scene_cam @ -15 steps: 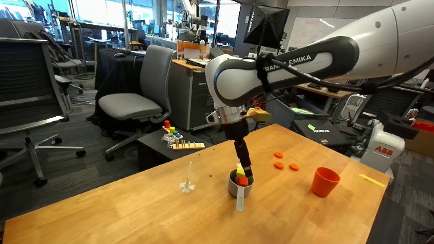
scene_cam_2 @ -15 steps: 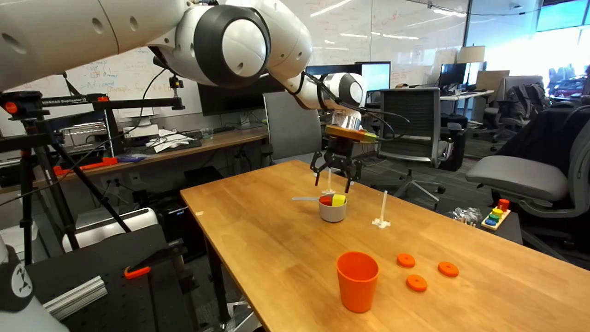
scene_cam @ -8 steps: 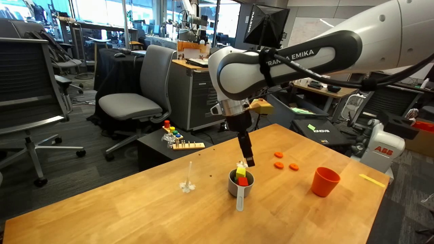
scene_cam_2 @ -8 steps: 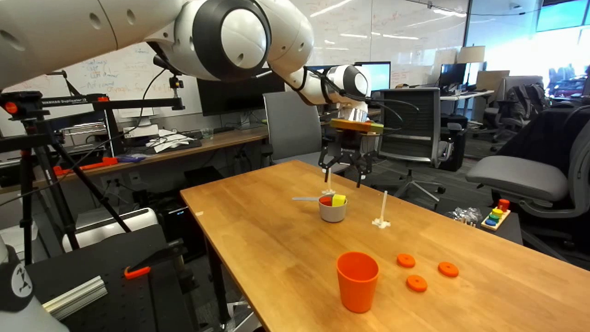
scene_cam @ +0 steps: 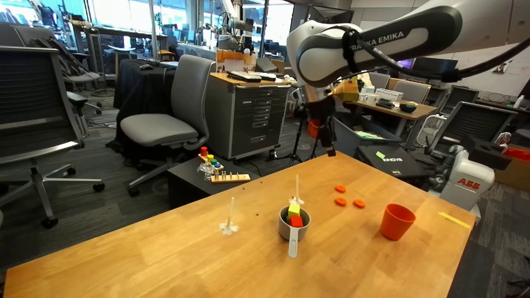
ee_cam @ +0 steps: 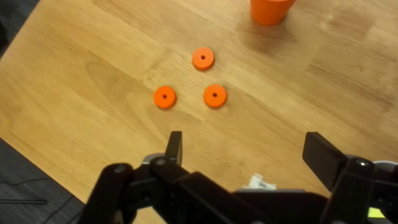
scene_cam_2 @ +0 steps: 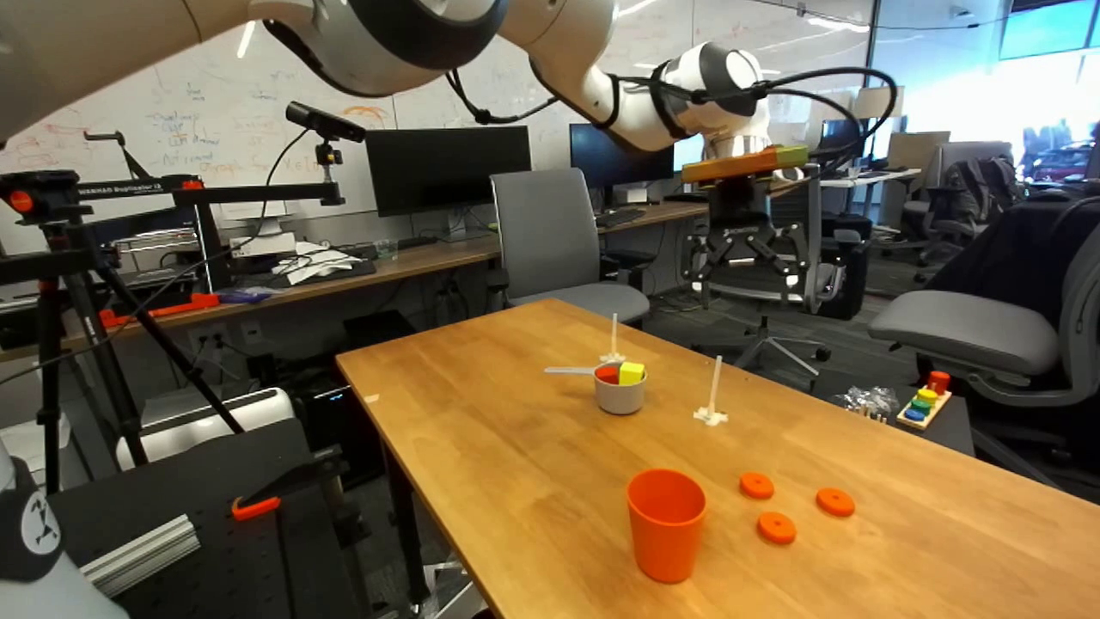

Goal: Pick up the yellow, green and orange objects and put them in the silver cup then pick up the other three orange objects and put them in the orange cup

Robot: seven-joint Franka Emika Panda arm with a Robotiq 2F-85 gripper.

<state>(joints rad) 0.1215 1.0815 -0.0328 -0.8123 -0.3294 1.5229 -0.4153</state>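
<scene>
The gripper (ee_cam: pixel 242 133) hangs well above the table (ee_cam: pixel 102 133), its jaws spread wide with nothing held between them. Taking the gap between the fingertips as the clock's centre in the wrist view, the closest orange disc (ee_cam: pixel 215 95) sits past the tips at 11 o'clock, another orange disc (ee_cam: pixel 203 58) lies farther out, also at 11, and the last orange disc (ee_cam: pixel 165 97) is at 10. All three lie flat, near one another but apart, clear of both fingers. The orange cup (ee_cam: pixel 269 12), partly out of view there, is at 12 o'clock, farther out than the discs.

In an exterior view, the discs lie below the gripper between 5 and 6 o'clock, the upright orange cup between 4 and 5, and the silver cup (scene_cam: pixel 285 231) at 7, its handle (scene_cam: pixel 293 245) pointing to 6. Inside the silver cup, the yellow block (scene_cam: pixel 294 210) is toward 12 o'clock and the red block (scene_cam: pixel 296 222) toward 5; the green piece (scene_cam: pixel 288 218) shows only as a dark sliver toward 9. Two white sticks (scene_cam: pixel 230 212) stand upright on the table, one just beyond the silver cup at 12 o'clock, the other well apart at 9.
</scene>
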